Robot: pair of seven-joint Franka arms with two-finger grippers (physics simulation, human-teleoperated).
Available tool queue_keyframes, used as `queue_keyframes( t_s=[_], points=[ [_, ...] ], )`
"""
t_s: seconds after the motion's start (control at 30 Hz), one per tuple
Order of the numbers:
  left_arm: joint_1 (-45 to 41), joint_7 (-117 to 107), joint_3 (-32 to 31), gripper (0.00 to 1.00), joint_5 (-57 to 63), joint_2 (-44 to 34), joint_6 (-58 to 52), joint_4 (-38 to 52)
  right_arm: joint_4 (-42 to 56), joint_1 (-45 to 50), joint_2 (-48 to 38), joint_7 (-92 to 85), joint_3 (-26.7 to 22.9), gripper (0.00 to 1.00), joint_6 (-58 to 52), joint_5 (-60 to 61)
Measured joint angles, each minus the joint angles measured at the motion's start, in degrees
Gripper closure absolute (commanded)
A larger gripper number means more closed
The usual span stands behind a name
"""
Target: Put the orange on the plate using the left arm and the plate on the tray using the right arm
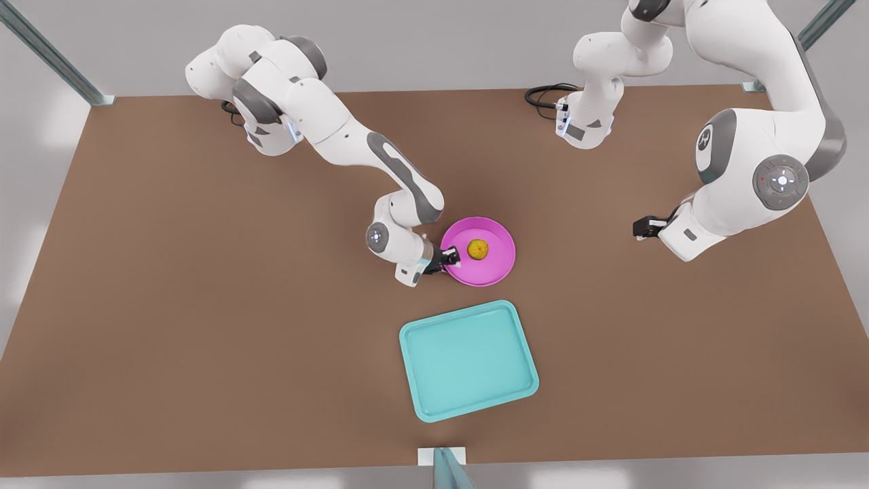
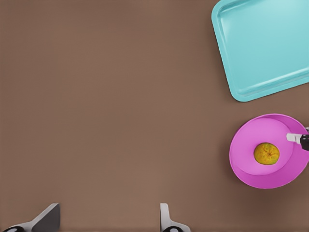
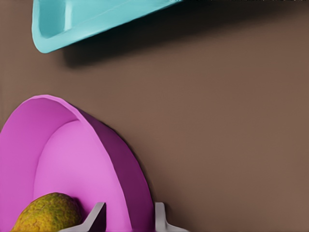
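- Already, on the front view's left, my right gripper (image 1: pixel 453 257) sits low at the rim of the round magenta-pink shallow plate (image 1: pixel 494 266); this arm is the right one because its wrist view looks straight along that rim.
- My right wrist view shows the two fingertips (image 3: pixel 96 215) straddling the plate's raised wall, one inside and one outside, pinching it as far as I can judge.
- Just inside the plate lies the small bumpy yellow-orange ball, the orange (image 1: pixel 478 249), near the dish's middle and apart from my fingers.
- So I judge the first half done: the orange is on the plate. What remains is carrying the plate to the turquoise rectangular tray (image 1: pixel 434 401), which lies near the plate, closer to the camera, with bare brown tabletop (image 1: pixel 170 305) between them.
- On the front view's right, my left gripper (image 1: pixel 639 227) waits high and well apart from the plate; its wrist view shows its two fingertips (image 2: pixel 166 220) spread wide with nothing between them.
- My left wrist view gives what the front view does not: a look down on plate, orange and tray corner (image 2: pixel 241 92) together, with the other arm's fingertip reaching over the plate's rim.
- My right wrist view alone makes clear how the rim runs between my fingers; the front view hides that under the wrist.
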Motion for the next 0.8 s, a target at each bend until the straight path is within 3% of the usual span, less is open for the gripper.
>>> queue_keyframes(
  t_s=[0.3,0.8],
  points=[
    [0.00,0.31,0.00,0.00,0.01,0.00,0.02,0.00,0.27,-0.06,-0.14,0.44,0.00,0.76,-0.21,-0.07],
    [0.00,0.32,0.00,0.00,0.00,0.31,0.04,0.07,4.92,-4.27,-3.51,0.50,-0.55,0.79,-0.21,-0.03]
  ],
)
